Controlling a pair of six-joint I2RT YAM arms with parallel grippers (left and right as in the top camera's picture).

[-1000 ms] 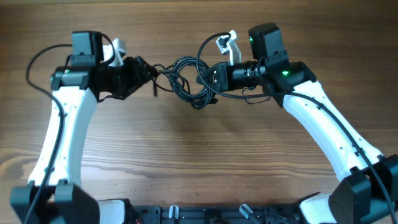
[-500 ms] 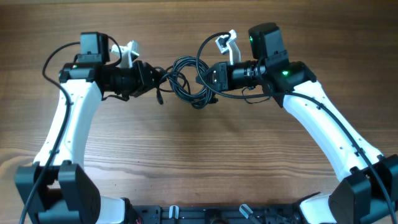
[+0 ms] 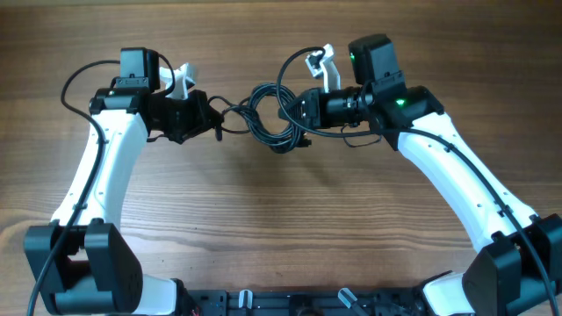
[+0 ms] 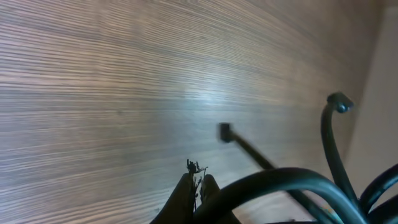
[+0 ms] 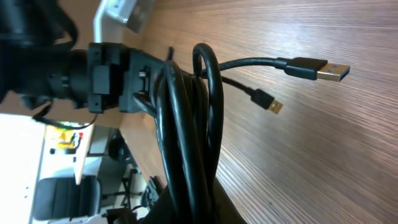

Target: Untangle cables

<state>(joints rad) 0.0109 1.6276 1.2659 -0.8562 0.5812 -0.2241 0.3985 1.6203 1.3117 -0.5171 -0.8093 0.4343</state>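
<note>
The overhead view is bright and evenly lit, sharp from edge to edge. Shadows on the wooden surface (image 3: pixel 281 219) are soft and faint, and small green lights (image 3: pixel 355 54) glow in the upper right. In the left wrist view a pale sheen of glare sits mid-frame on the wood, whose grain looks smeared. The cables (image 4: pixel 280 179) at lower right are out of focus, and the right edge is washed out. In the right wrist view the cables are crisp, while the upper-left background is dim and blurred.
</note>
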